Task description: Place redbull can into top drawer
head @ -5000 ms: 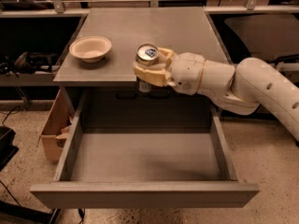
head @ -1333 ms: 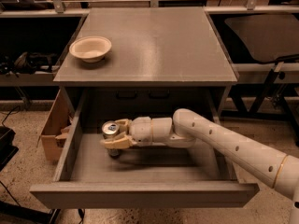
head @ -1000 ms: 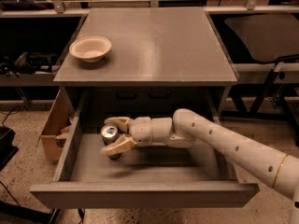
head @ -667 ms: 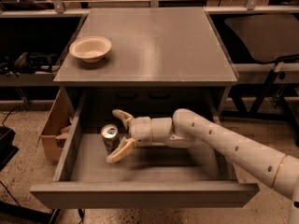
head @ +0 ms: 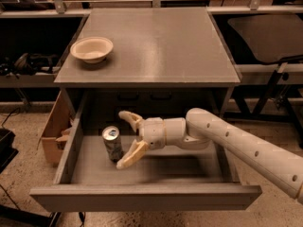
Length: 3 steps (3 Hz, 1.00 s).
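The redbull can (head: 112,143) stands upright on the grey bottom of the open top drawer (head: 147,205), towards its left side. My gripper (head: 124,139) reaches in from the right, inside the drawer. Its cream fingers (head: 130,156) are spread wide apart, one behind the can and one in front of it to the right. The can stands free at the mouth of the open fingers, just left of the gripper. My white arm runs off to the lower right.
A cream bowl (head: 92,49) sits at the left of the grey cabinet top (head: 156,41). A cardboard box (head: 54,131) stands on the floor left of the drawer. Dark shelving flanks the cabinet on both sides.
The gripper carried the can from the cabinet top down into the drawer, set it on the bottom and opened its fingers. The can now stands free.
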{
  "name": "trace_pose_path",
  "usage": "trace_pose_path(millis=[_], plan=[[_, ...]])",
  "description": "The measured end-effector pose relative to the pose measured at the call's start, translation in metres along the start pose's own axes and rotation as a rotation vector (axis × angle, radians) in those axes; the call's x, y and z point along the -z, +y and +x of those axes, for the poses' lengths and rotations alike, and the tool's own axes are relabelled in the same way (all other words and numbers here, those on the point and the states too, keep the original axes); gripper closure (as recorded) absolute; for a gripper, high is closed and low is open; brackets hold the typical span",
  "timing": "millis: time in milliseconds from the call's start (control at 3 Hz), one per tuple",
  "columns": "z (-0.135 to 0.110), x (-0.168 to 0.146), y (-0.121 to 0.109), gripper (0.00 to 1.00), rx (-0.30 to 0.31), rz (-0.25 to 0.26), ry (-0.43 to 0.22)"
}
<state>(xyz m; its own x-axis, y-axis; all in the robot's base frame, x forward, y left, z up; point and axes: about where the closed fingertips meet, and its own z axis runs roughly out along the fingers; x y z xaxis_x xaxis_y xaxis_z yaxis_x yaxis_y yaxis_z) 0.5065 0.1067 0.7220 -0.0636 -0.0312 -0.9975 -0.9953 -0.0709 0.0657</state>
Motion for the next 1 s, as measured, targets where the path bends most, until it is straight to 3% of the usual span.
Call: trace_pose_path(millis=[333,667,1000], plan=[[-0.027,0.057,0.037,0.0,-0.065,0.056,0.11],[-0.047,0.111,0.059,0.0,-0.137,0.139,0.308],[-0.085,0.161,0.05,0.0,-0.122,0.255,0.575]])
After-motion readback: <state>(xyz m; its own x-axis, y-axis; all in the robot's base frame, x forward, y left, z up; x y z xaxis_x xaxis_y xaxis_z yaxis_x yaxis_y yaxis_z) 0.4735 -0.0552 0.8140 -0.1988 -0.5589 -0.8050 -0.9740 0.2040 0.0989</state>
